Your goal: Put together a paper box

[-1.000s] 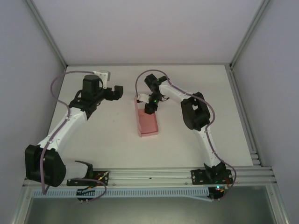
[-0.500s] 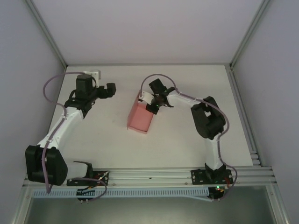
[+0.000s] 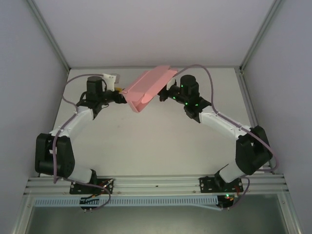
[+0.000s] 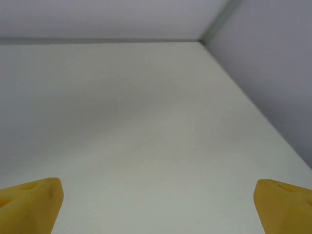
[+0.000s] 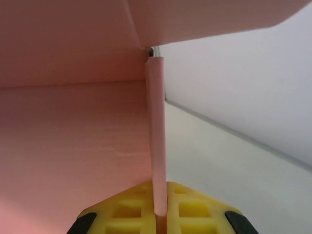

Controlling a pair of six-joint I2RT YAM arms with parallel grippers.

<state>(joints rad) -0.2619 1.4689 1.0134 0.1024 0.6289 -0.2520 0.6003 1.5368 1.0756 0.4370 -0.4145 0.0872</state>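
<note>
The pink paper box hangs tilted in the air above the back middle of the table, its far end higher than its near end. My right gripper is shut on an edge panel of the box, which runs up from between the yellow fingers. A wide pink wall and a flap overhead take up the left and top of the right wrist view. My left gripper sits just left of the box's lower end. Its yellow fingertips stand wide apart, open, with bare table between them.
The white table spreads below both arms, with grey walls at the back and sides. A metal rail runs along the near edge by the arm bases. A small white camera mount shows on the left arm's wrist.
The right arm has lifted the box off the table and swung it back and up. The left gripper has moved right, close to the box's lower end.
</note>
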